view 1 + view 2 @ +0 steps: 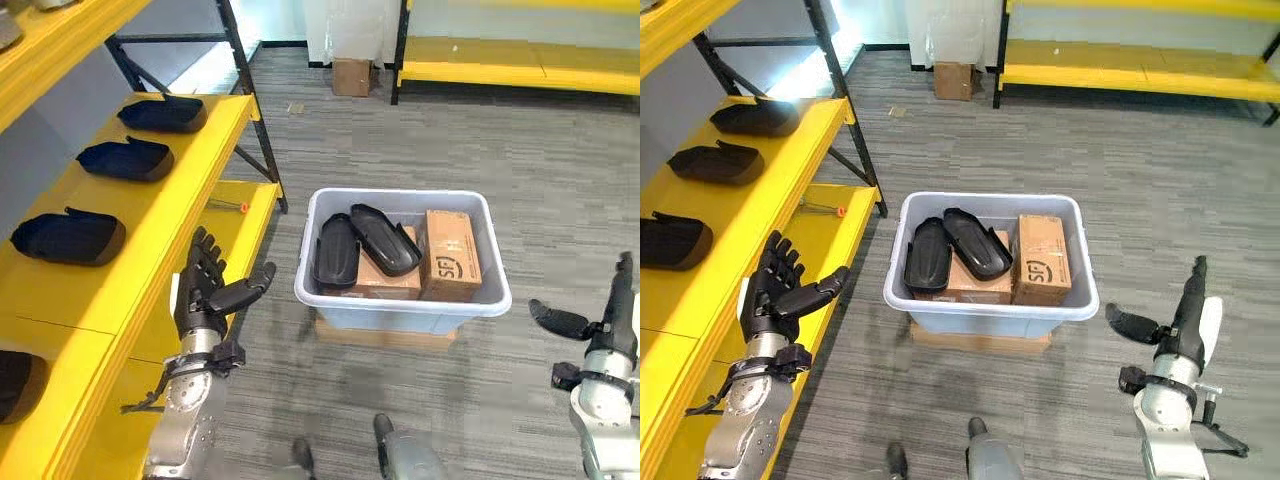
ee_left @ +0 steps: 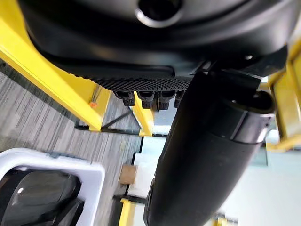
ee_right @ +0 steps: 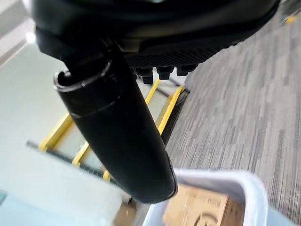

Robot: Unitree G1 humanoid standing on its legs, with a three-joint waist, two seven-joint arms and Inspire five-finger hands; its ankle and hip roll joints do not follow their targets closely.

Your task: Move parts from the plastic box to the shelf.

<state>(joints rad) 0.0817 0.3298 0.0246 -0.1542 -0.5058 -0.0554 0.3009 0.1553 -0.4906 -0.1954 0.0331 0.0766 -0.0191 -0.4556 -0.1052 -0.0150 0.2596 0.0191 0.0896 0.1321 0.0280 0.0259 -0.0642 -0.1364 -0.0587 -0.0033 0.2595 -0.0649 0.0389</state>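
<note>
A pale grey plastic box (image 1: 400,312) stands on the floor at the centre. Two black moulded parts (image 1: 335,250) (image 1: 386,238) lie in it, leaning on cardboard cartons (image 1: 450,255). At the left runs a yellow shelf (image 1: 190,190) with several of the same black parts, such as the part (image 1: 127,159) and its neighbour (image 1: 68,237). My left hand (image 1: 205,292) is raised beside the shelf's edge, left of the box, open with fingers spread and holding nothing. My right hand (image 1: 612,325) hangs to the right of the box, open and empty, thumb (image 3: 117,122) sticking out.
A flat cardboard piece (image 1: 385,337) lies under the box. A small carton (image 1: 351,76) sits on the floor at the back, beside another yellow shelf (image 1: 520,60). A black shelf upright (image 1: 255,110) stands behind the box. An orange-tipped tool (image 1: 238,207) lies on the lower shelf board.
</note>
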